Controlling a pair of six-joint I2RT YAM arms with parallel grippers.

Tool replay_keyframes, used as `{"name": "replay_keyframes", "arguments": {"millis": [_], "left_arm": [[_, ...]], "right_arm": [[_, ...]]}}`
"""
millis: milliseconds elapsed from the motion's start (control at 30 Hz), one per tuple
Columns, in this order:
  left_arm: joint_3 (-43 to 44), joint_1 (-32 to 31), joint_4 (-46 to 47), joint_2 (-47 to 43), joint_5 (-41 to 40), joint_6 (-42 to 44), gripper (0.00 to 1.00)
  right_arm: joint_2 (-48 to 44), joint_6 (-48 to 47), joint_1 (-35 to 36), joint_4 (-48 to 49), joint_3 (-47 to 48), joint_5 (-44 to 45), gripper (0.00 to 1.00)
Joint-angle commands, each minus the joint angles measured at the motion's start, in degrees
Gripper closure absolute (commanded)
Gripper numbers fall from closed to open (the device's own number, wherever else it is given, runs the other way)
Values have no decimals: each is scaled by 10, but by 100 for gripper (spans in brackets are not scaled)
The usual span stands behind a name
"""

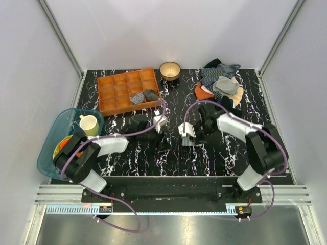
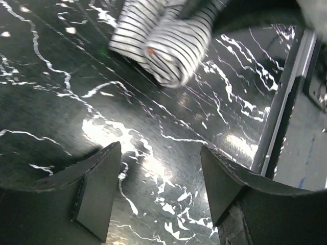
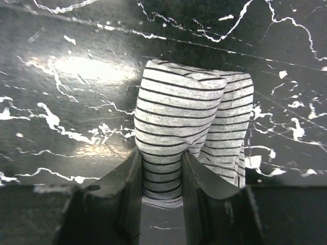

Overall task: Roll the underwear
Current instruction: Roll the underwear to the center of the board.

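My right gripper [image 3: 161, 171] is pinching the underwear [image 3: 186, 122], a soft pinstriped bundle near the centre of the glossy black marbled table [image 1: 219, 155]. Only the left wrist cam catches a small orange-red spot of light on it. My left gripper [image 2: 159, 158] hangs spread wide.

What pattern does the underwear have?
The underwear is white with thin dark stripes; clearest in right wrist view.

White underwear [image 3: 189, 127] with thin dark stripes, loosely folded; small orange-red spot of light showing
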Motion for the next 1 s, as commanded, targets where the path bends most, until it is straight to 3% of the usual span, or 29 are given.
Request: {"name": "replay_keyframes", "arguments": {"millis": [0, 133, 367, 467, 700, 800, 900, 967], "left_arm": [[-106, -48, 207, -72, -32, 110, 32], [-118, -115, 215, -72, -59, 172, 30], [-32, -145, 177, -5, -83, 197, 27], [9, -135, 175, 36, -62, 176, 27], [50, -96, 267, 128, 38, 31, 19], [80, -87, 260, 163, 60, -10, 17], [94, -79, 288, 198, 80, -61, 1], [105, -78, 306, 222, 98, -87, 1]], "right_arm": [[98, 31, -37, -262, 100, -126, 73], [190, 10, -63, -368, 175, -164, 73], [287, -1, -95, -453, 241, -182, 73], [306, -4, -113, -476, 261, -178, 73], [333, 6, -129, -498, 287, -167, 73], [340, 15, -129, -493, 290, -154, 73], [341, 19, -129, -489, 284, -144, 73], [340, 20, -128, -487, 281, -143, 73]]}}
